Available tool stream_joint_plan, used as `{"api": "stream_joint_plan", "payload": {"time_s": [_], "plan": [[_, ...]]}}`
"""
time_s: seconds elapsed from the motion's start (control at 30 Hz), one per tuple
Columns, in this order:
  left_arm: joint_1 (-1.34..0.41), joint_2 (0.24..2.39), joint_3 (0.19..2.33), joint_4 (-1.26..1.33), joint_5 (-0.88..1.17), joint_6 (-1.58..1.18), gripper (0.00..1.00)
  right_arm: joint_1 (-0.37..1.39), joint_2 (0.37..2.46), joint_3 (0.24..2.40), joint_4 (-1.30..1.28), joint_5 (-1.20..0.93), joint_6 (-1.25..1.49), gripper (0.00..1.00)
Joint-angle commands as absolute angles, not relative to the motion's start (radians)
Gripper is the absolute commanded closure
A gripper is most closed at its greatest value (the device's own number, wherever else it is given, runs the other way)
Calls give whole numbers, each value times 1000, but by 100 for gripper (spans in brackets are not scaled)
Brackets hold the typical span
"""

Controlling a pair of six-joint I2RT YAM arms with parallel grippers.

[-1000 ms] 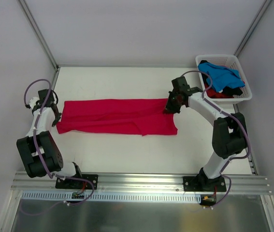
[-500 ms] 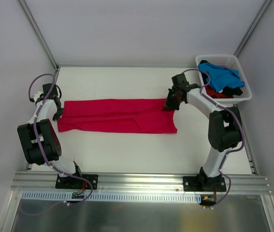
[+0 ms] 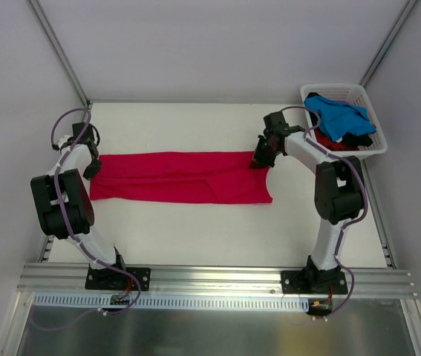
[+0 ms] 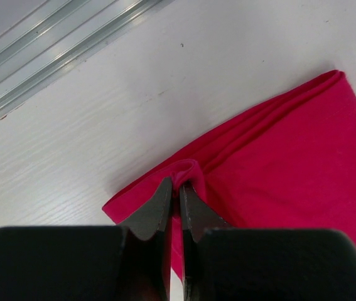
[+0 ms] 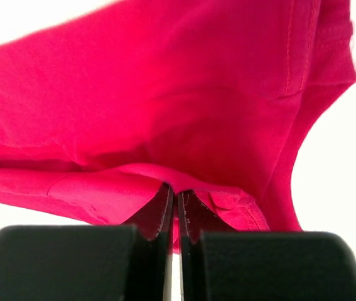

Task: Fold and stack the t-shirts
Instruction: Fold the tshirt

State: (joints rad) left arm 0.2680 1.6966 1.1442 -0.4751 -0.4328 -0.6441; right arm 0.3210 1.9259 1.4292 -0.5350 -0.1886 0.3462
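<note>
From above, the red shirt (image 3: 180, 178) lies flat as a long band, well apart from the basket (image 3: 366, 93). Its long axis points roughly toward the basket. The right gripper (image 3: 260, 158) takes the end nearer the basket and the left gripper (image 3: 91, 165) the far end, probably so that the cloth is stretched for a fold.

Left wrist: the jaws are pinched on a small fold at the corner.

Right wrist: the jaws are pinched on the cloth edge.

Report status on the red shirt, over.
Left gripper shut on red shirt, left end. Right gripper shut on right end. Shirt stretched across table. Basket aside, nothing blocking.
</note>
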Motion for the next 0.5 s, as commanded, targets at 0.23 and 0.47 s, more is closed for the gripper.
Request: {"api": "stream_joint_plan", "payload": {"time_s": [0.23,0.47], "plan": [[267,1718,1236,-468,-479,-629,100,299,1933,1522,-537,-187,319,100],[267,1758,1241,-468,-473,-627,100,299,1979,1534,-548,-193,311,100]]}}
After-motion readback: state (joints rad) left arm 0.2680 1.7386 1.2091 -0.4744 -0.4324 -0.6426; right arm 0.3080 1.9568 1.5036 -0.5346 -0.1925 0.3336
